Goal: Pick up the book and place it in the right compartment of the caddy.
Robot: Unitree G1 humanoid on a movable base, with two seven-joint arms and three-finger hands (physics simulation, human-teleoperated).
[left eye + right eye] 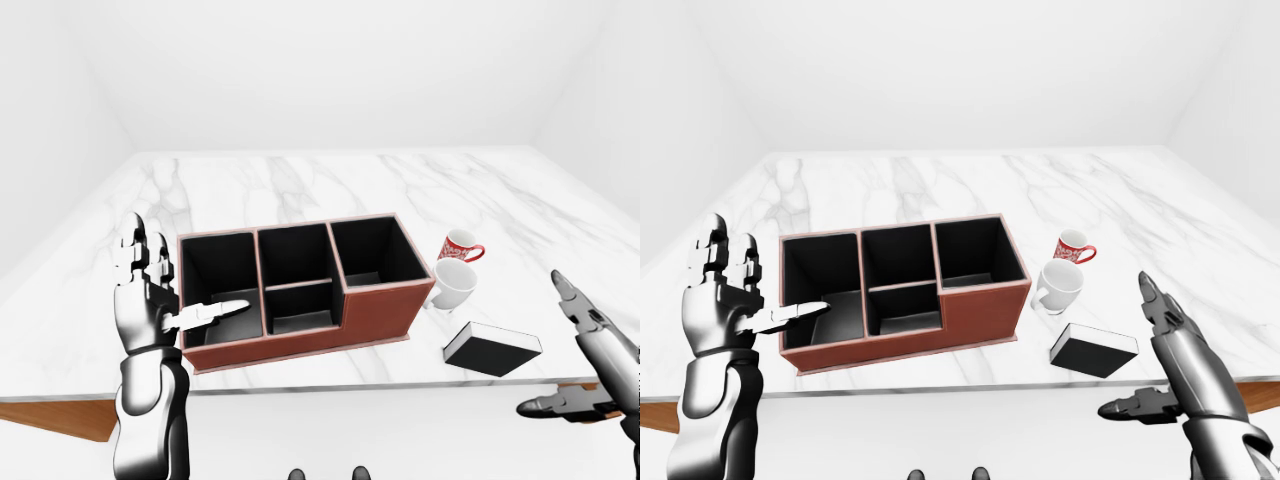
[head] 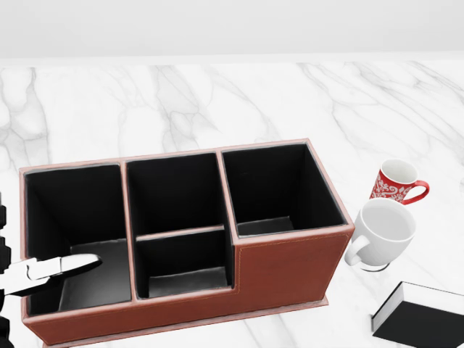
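Note:
The book (image 1: 492, 349), black with white page edges, lies flat on the marble table near its bottom edge, right of the caddy; only part of it shows at the head view's bottom right. The red-brown caddy (image 2: 290, 270) has black compartments, and its right compartment (image 2: 279, 190) holds nothing. My left hand (image 1: 165, 290) is raised and open at the caddy's left end, its thumb (image 2: 61, 267) reaching over the left compartment. My right hand (image 1: 1152, 355) is held up open just right of the book, its fingers reaching above the table edge, touching nothing.
A white mug (image 2: 380, 232) stands against the caddy's right end, with a red patterned mug (image 2: 397, 181) just beyond it. The table's lower edge (image 1: 330, 388) runs below the caddy and book. A brown strip (image 1: 60, 415) shows at the lower left.

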